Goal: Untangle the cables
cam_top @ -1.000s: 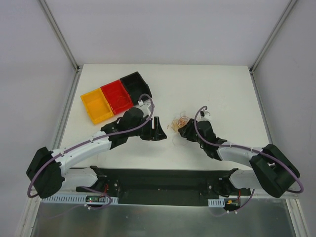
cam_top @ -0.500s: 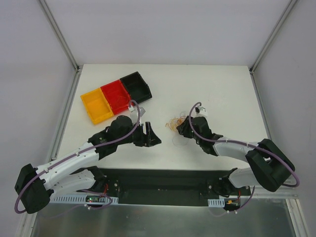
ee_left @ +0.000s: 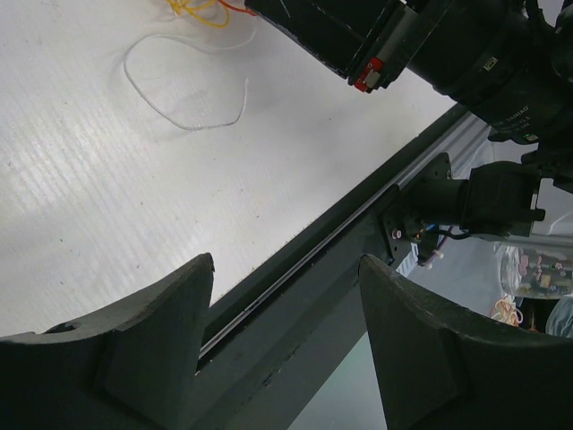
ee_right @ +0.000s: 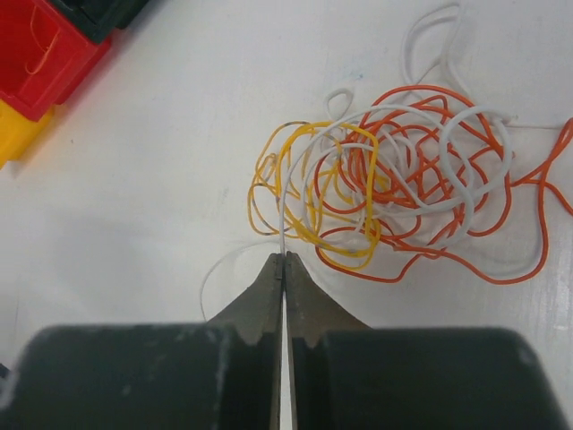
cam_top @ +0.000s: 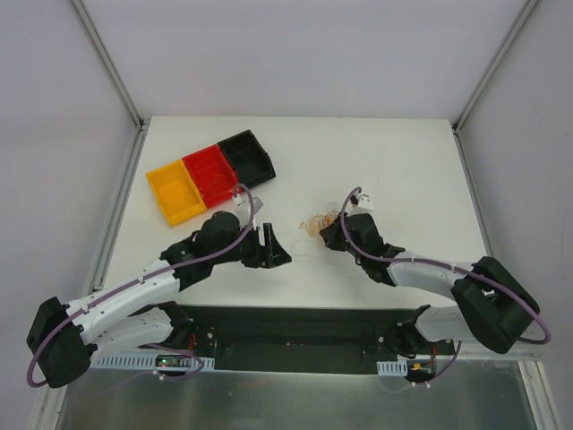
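Orange, yellow and white cables (ee_right: 394, 179); tray (cam_top: 199, 158) yellow, red (and black).

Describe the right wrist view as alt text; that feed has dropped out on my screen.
The right gripper, fingertips closed, pinches one white strand at the near edge of a loose orange, yellow and white cable tangle lying on the white table. Corners of a red bin and a yellow bin show at top left.
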